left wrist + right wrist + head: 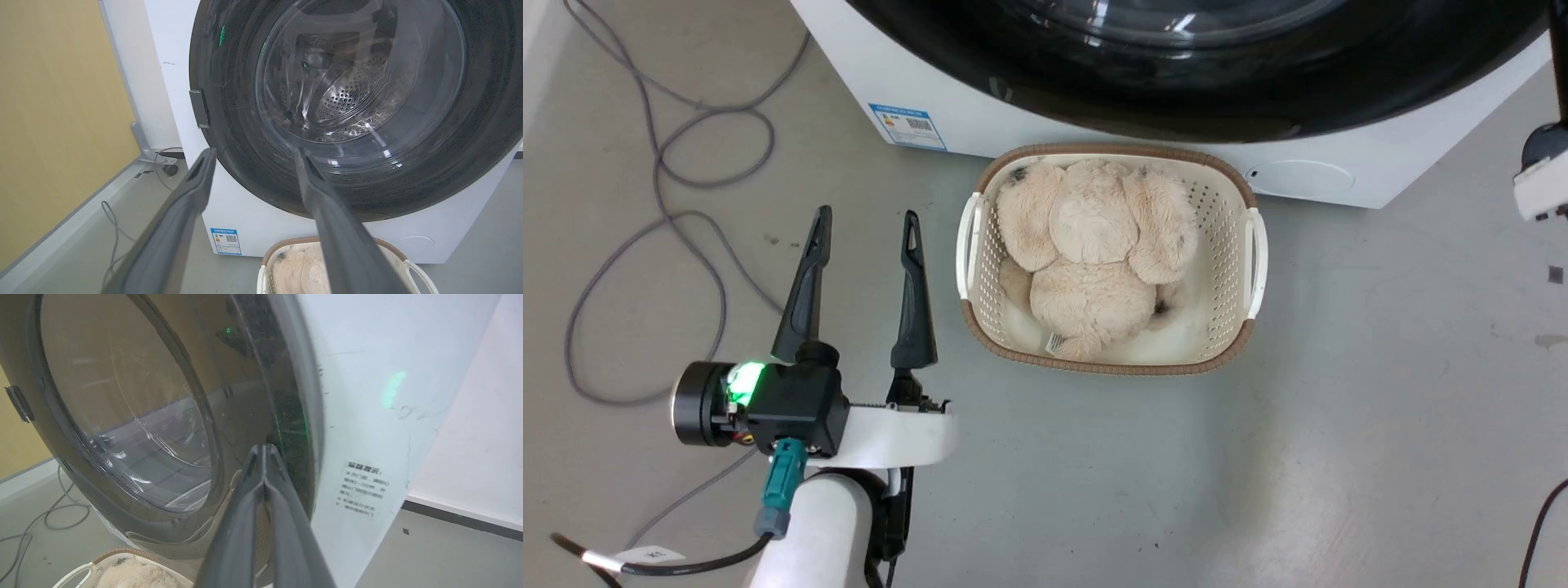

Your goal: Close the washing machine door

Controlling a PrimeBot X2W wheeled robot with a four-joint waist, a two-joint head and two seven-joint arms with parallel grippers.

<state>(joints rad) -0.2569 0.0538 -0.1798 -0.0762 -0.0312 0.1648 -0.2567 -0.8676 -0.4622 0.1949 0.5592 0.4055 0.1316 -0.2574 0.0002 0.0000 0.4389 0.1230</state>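
Right pincer (264, 451), closed empty, is resting against washing machine door (143, 416) rim; latching step underway, needing firm inward push; left pincer (867, 214) hanging open.

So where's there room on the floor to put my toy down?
The big bare patch of floor is right of the basket, in front of the washing machine. More bare floor lies on the basket's near side. It's crowded left of the basket: the left gripper hangs there, open, with grey cables beyond. The basket is full of a plush toy.
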